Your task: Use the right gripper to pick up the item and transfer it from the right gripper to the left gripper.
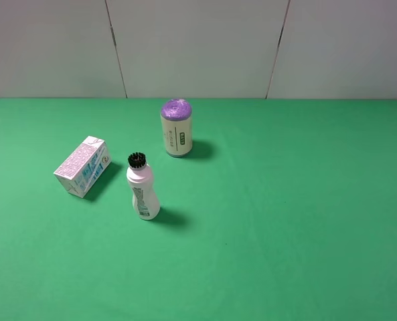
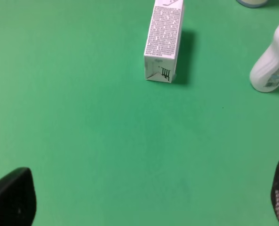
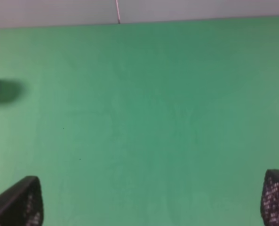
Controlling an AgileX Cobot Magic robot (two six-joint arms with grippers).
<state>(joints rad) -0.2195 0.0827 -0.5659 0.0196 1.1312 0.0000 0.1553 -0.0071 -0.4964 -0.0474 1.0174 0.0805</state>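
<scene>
The item, a white milk carton (image 1: pixel 83 166) with blue print, lies on its side on the green table at the left. It also shows in the left wrist view (image 2: pixel 164 42), well ahead of the left gripper (image 2: pixel 148 200). That gripper is open and empty, with only its two black fingertips (image 2: pixel 12 200) showing. The right gripper (image 3: pixel 151 197) is open and empty over bare green surface, its fingertips (image 3: pixel 19 202) wide apart. Neither arm shows in the exterior high view.
A white bottle with a black brush cap (image 1: pixel 142 187) stands right of the carton; it also shows in the left wrist view (image 2: pixel 272 59). A cream cylinder with a purple top (image 1: pixel 176 127) stands behind it. The green table (image 1: pixel 285 221) meets a grey wall at the back.
</scene>
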